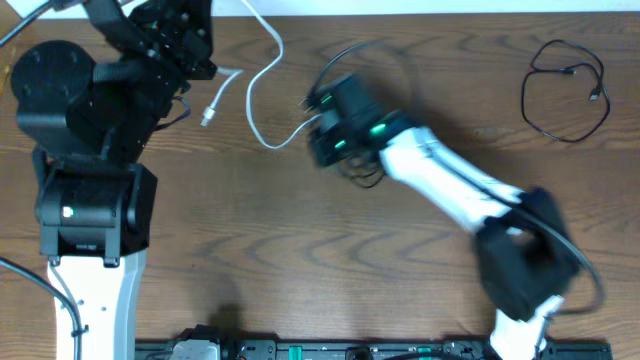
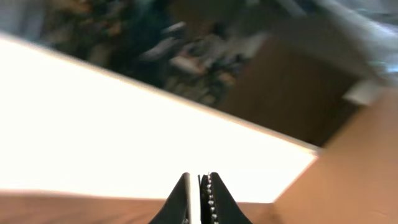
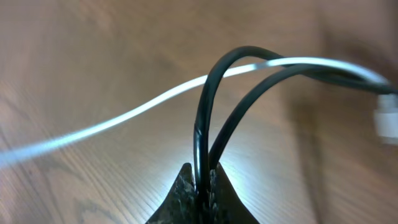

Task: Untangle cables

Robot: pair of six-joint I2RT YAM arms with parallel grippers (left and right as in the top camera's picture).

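Right gripper is clamped shut on a loop of the black cable at mid-table. The white cable crosses that loop. Left gripper pinches the white cable, far left.

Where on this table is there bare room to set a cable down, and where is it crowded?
Free: bare table between left arm and right arm, toward the front; also between right claw and the black coil. Crowded: around the right claw, where white cable and black cable cross.
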